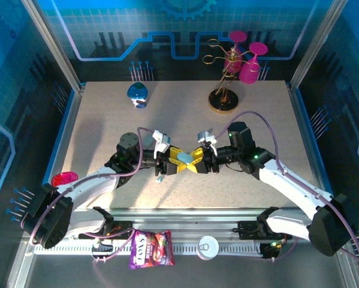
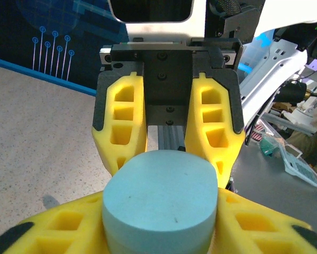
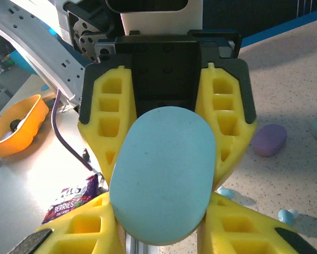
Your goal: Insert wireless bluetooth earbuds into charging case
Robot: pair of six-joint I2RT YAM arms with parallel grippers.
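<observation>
A pale blue pebble-shaped charging case [image 1: 185, 158] is held above the middle of the table, where both grippers meet. My left gripper [image 2: 161, 214] is opening around the case [image 2: 161, 190], and the right gripper's yellow fingers [image 2: 121, 121] flank it from the far side. In the right wrist view my right gripper [image 3: 161, 217] is shut on the same case [image 3: 163, 169], with the left gripper's fingers [image 3: 108, 124] behind it. Two tiny pale blue earbuds [image 3: 226, 193] [image 3: 288, 215] lie on the table. A lilac case [image 3: 269, 139] lies beyond them.
A blue and white object [image 1: 137, 94] stands at the back left. A wire stand with pink glasses [image 1: 233, 72] stands at the back right. A pink item [image 1: 64, 178] lies at the left edge. A candy bag [image 1: 151, 248] and a can [image 1: 208, 246] sit on the front rail.
</observation>
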